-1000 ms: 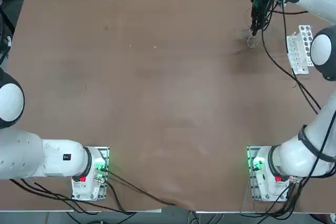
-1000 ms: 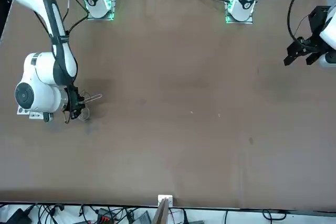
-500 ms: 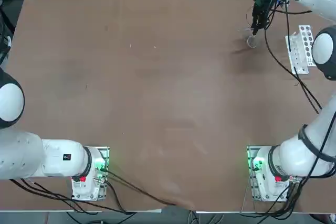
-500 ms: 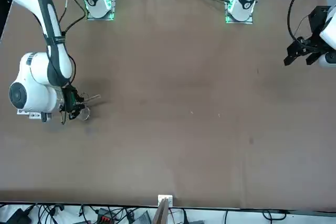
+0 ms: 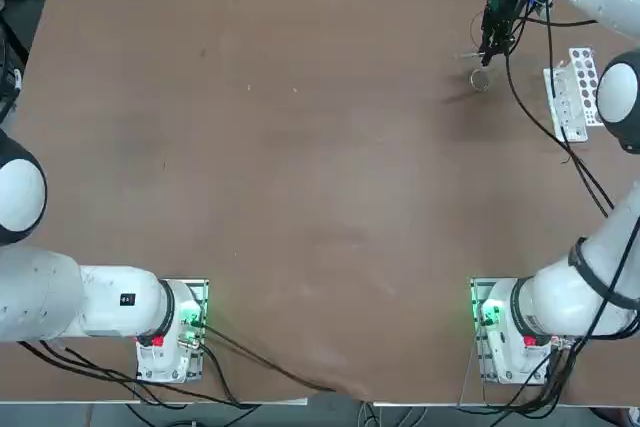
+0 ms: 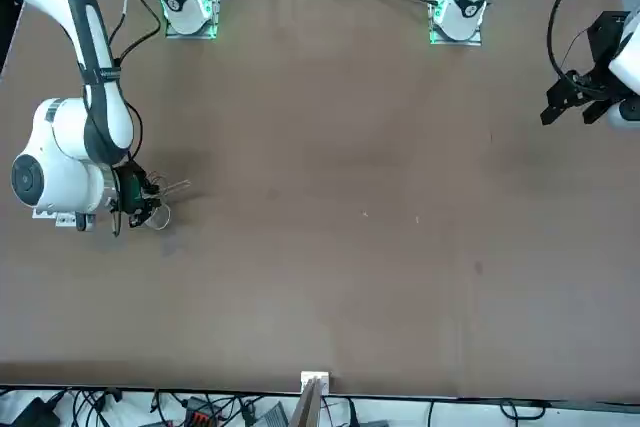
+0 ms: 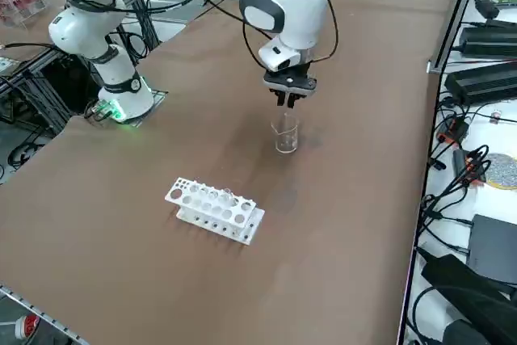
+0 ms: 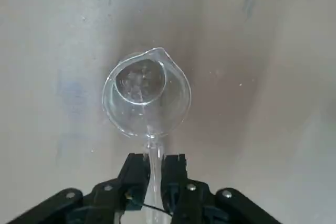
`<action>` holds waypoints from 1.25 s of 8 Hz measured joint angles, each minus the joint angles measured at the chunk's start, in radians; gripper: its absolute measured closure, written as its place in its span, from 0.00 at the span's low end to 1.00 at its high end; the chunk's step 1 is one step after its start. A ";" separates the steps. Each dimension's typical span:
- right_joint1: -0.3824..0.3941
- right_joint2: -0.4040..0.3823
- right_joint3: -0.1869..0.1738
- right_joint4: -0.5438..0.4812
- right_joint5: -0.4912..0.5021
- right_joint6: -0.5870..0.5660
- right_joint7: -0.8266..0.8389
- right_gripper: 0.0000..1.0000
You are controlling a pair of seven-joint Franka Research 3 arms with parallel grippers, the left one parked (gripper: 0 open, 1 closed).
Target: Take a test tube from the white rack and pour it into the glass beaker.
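The test tube (image 8: 153, 157) was clamped between the fingers of the right gripper (image 8: 153, 174), its clear length reaching toward the rim of the glass beaker (image 8: 146, 99), which filled the upper middle of the wrist frame. In the side view the right gripper hung just above the beaker in the upper middle of that frame, and the white rack (image 7: 215, 210) stood well apart, lower left of centre. From overhead, the beaker (image 5: 481, 79) sat in the upper right of the frame with the rack (image 5: 570, 92) further right, near the table edge.

The main risk, as I judged it, was at the tube's mouth: it looked to lie right at the near edge of the rim, so any contents could have run down the outside of the glass or onto the brown table (image 7: 145, 167). The beaker was small and light-looking; a nudge from the tube or fingers while tilting could have tipped or slid it. The grip was on smooth, thin glass, so the tube could have slipped or rotated during the pour.
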 joint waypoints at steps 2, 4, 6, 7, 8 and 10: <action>-0.005 -0.003 0.000 -0.002 0.000 0.000 0.000 0.81; -0.012 -0.005 0.000 -0.003 0.000 0.000 0.000 0.81; -0.015 -0.006 0.000 -0.003 0.001 0.000 0.000 0.81; -0.015 -0.007 0.000 -0.004 0.001 0.000 0.000 0.81; -0.015 -0.011 -0.001 -0.003 -0.001 0.000 0.001 0.81; -0.015 -0.046 -0.013 -0.003 -0.095 -0.030 0.016 0.81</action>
